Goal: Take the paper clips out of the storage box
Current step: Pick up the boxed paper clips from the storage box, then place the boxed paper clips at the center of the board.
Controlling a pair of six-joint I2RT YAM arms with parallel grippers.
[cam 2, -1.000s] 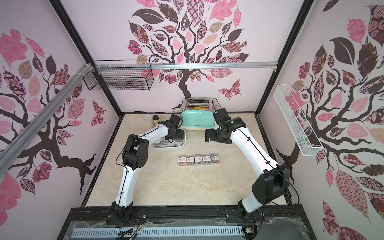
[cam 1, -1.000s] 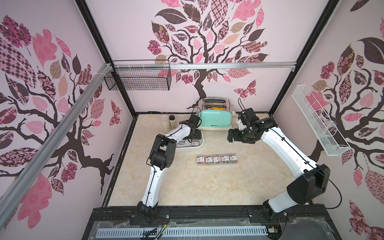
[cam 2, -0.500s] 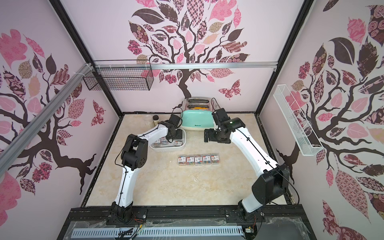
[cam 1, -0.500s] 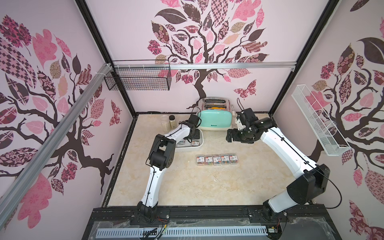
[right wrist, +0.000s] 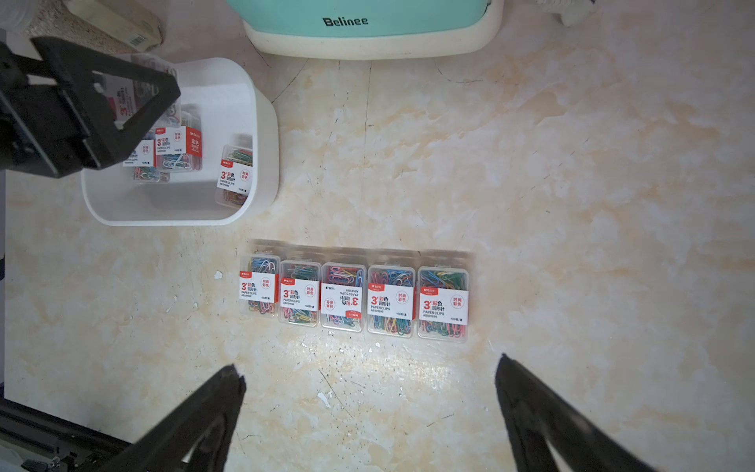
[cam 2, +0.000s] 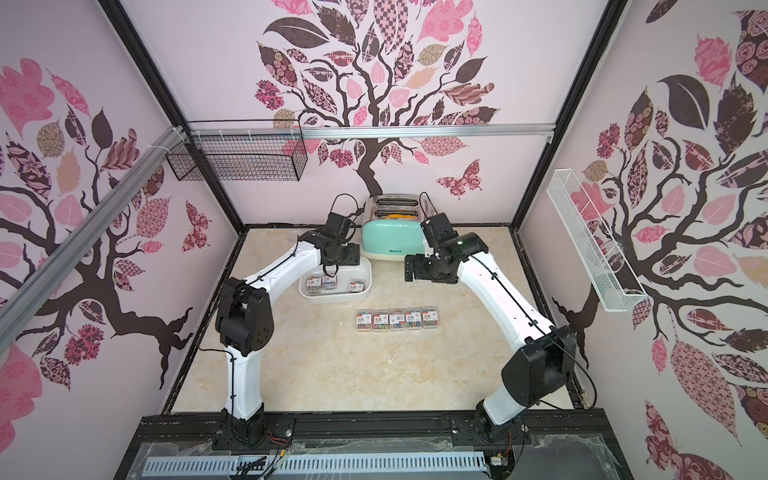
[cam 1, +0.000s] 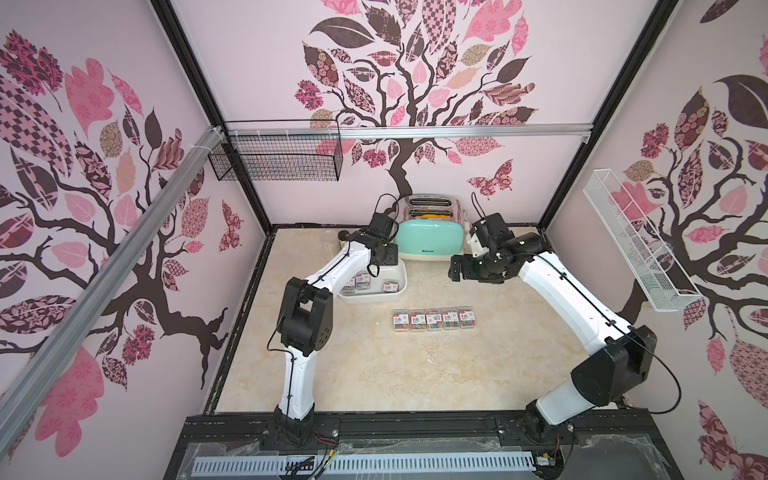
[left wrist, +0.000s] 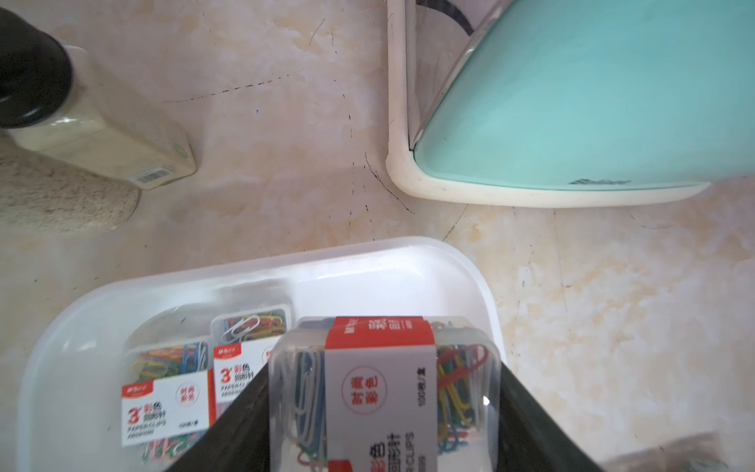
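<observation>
I see my left gripper (left wrist: 384, 370) clamped on a paper clip case (left wrist: 380, 408), its end cut off; right gripper (right wrist: 367, 363) gapes wide, holding nothing.

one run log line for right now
left gripper: shut on paper clip case at storage box | right gripper: open, empty | five cases: row on table

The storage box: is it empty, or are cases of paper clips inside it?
Not empty. The storage box holds three visible cases, and the left claw grips a fourth case.
</observation>
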